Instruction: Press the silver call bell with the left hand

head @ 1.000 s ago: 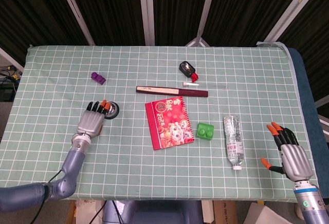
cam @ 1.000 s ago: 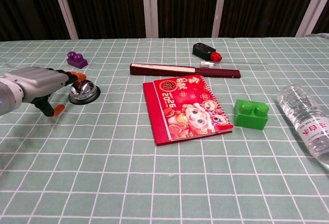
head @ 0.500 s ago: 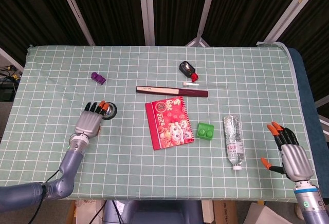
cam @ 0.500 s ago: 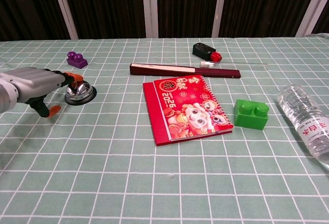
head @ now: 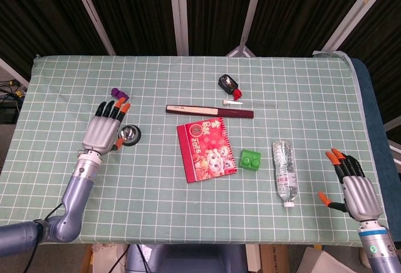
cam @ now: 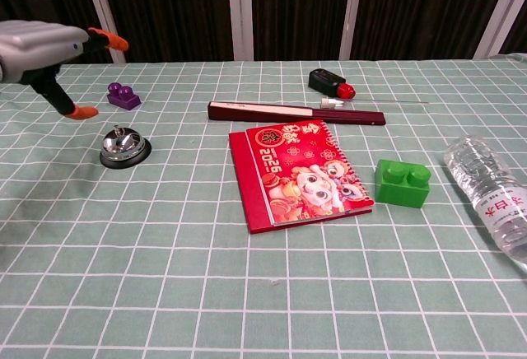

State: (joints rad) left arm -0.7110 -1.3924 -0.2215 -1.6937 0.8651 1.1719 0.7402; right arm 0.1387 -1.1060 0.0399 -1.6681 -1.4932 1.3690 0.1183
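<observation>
The silver call bell (head: 130, 135) (cam: 124, 146) stands on the green checked cloth at the left, with nothing touching it. My left hand (head: 104, 128) (cam: 49, 50) hovers well above the table, up and to the left of the bell, fingers spread and empty. Its orange fingertips (head: 123, 106) point toward the far side. My right hand (head: 353, 183) rests open near the front right corner, holding nothing; the chest view does not show it.
A purple brick (head: 116, 92) (cam: 123, 95) lies beyond the bell. A dark red stick (head: 209, 111), a red booklet (head: 205, 148), a green brick (head: 250, 159), a water bottle (head: 286, 171) and a black-and-red tool (head: 229, 85) occupy the middle and right.
My left hand has lifted off the bell and risen up and away to the left. The bell slid slightly leftward. The right hand has not moved.
</observation>
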